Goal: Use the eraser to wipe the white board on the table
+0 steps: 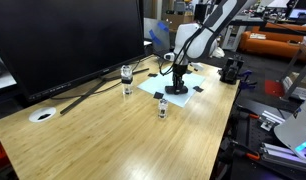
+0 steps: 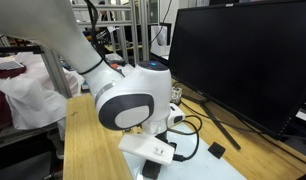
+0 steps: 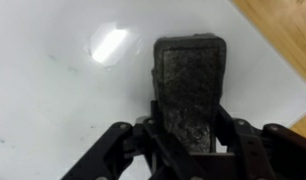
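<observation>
- The wiping step is in hand. In the lower middle of the wrist view, the gripper pinches the eraser from both sides.
- The eraser is held just above the white board, near the board's middle. The table shows in the upper right corner.
- There are faint specks on the board at the left of the frame. The view is blurry, so they may be marks or just glare.
- For the next move, I think the eraser should be pressed down and slid left across the board. The thin sheet must not slip along with it.
- In an exterior view the board lies at the upper right of the table top. The arm comes down on it.
- A few small flat black pieces lie right by the board and could get bumped.
- Two small jars stand near, to the left of the board and below it.
- A big dark screen fills the upper left, with cables under it.
- A round white disc lies well apart, at the left.
</observation>
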You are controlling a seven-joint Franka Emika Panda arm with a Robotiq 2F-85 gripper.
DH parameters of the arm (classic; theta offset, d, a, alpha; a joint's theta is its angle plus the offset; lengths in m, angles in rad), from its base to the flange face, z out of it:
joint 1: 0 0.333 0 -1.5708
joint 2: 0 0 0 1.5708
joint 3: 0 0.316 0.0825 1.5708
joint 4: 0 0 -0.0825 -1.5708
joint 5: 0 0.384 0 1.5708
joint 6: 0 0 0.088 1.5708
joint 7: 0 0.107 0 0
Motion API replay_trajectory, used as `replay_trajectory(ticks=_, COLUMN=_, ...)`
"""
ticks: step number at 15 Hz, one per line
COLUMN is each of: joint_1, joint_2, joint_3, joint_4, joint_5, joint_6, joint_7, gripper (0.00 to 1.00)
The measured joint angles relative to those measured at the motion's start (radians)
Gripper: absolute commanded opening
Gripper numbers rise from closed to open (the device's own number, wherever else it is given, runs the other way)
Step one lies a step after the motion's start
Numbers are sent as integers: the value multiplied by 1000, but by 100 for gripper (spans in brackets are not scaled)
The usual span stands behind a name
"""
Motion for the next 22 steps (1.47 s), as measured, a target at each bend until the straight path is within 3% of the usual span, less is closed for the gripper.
replay_trajectory(ticks=22, joint_1=17, joint_2=-79, joint_3=17, joint_4=-144, joint_5=9, joint_6=58, joint_7=-49, gripper=27)
